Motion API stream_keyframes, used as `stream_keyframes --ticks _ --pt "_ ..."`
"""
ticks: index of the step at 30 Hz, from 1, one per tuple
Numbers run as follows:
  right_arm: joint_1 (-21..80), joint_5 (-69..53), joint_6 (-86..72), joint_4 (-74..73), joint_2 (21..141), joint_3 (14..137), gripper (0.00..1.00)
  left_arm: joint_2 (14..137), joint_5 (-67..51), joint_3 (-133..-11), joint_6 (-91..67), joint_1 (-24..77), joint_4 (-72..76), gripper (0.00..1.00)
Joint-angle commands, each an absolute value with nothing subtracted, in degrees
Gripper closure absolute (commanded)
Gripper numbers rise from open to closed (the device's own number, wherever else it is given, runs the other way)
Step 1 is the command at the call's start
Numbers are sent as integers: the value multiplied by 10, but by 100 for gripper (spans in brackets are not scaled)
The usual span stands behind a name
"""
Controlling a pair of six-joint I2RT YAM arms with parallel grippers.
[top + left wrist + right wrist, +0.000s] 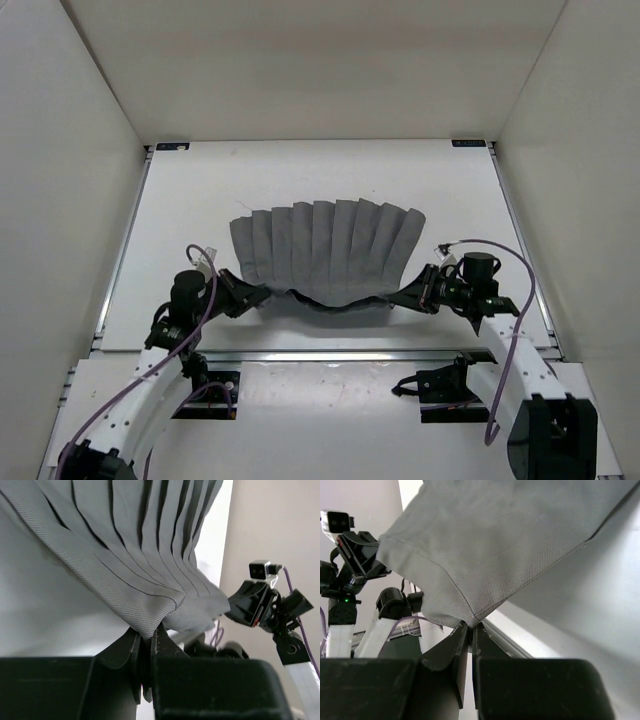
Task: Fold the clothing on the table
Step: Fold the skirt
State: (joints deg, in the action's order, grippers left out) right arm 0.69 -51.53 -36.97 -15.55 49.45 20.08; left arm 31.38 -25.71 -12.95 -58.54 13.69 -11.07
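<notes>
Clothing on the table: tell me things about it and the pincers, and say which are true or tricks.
1. The left pincer is shut on a corner of the clothing. True.
2. The right pincer is open and holding nothing. False: it is shut on the other near corner.
3. The clothing is grey with long pleats. True.
4. The clothing is folded into a small square. False: it is fanned out on the table.

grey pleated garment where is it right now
In the top view the grey pleated garment sits centred on the table, near corners pinched by the left gripper and right gripper.
</notes>
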Motion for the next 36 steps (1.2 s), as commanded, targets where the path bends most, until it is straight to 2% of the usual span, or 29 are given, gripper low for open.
stream_keyframes --ticks 1,7,12,18,22,28,33,36 --pt "12 -521 -380 -220 423 189 100 237 -208 -123 -632 170 -194 100" --pt "31 -505 -375 -290 360 273 100 115 -227 -124 -674 144 -262 100" --pt "35 -490 -351 -271 430 359 100 183 -202 -148 -669 148 -202 100" --pt "-29 -537 -378 -71 574 344 100 350 -143 -182 -624 105 -87 100" --pt "-45 -524 -360 -28 694 366 100 470 -140 -225 -592 84 -23 100" --pt "-71 -521 -361 19 798 411 100 687 -162 -369 -541 84 24 100" --pt "-86 -497 -375 26 857 458 100 836 -169 -500 -508 95 0 92" --pt "-94 -476 -402 52 885 455 100 928 -200 -576 -511 99 7 80"
